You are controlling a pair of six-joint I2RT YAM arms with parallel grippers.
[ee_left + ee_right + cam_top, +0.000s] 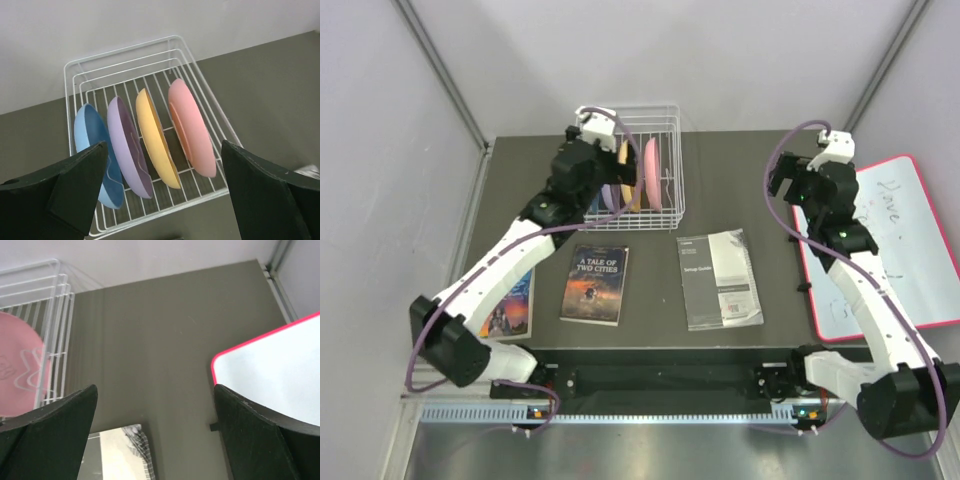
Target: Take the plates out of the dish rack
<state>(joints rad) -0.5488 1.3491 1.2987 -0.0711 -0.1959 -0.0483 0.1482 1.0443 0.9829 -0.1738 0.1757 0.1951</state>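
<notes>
The white wire dish rack (676,150) stands at the back of the table. Four plates stand on edge in it: light blue (87,130), lilac purple (125,145), orange-tan (152,135) and pink (192,130). In the top view the pink plate (651,172) and the orange-tan plate (624,168) show, while my left arm hides most of the others. My left gripper (598,180) hangs over the rack's left side, open and empty (164,150), above the plates. My right gripper (782,185) is open and empty (155,390), over bare table to the right of the rack (55,340).
A paperback, "A Tale of Two Cities" (595,285), a second book (510,305) and a grey booklet (718,278) lie on the near table. A red-framed whiteboard (895,240) lies at the right edge. Walls close in behind and beside the table.
</notes>
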